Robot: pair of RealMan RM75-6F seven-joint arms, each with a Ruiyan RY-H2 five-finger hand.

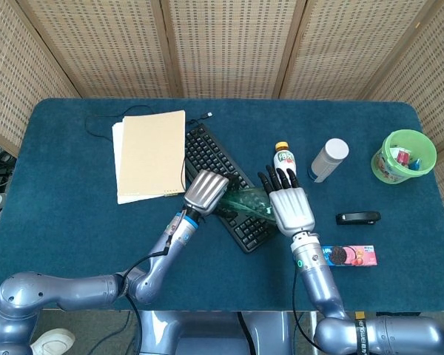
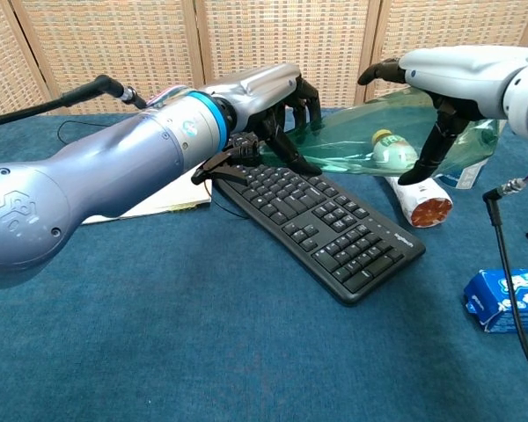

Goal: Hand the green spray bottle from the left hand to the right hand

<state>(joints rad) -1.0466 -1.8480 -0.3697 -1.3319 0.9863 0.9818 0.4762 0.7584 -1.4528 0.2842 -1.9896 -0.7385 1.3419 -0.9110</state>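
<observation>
The green spray bottle (image 1: 246,201) is translucent and lies level in the air above the black keyboard (image 1: 207,159). My left hand (image 1: 205,191) grips its left end, fingers curled around it, as the chest view shows (image 2: 264,97). My right hand (image 1: 288,205) arches over the bottle's right end (image 2: 370,132). Its fingers are spread above and its thumb hangs below (image 2: 440,75). They are not closed on the bottle. The hand hides part of the bottle in the head view.
A tan folder (image 1: 149,154) lies left of the keyboard (image 2: 326,220). Behind the right hand are a yellow-capped drink bottle (image 1: 283,159), lying on its side, and a white canister (image 1: 329,159). A green bucket (image 1: 404,157), a black device (image 1: 357,217) and a biscuit pack (image 2: 509,297) lie to the right.
</observation>
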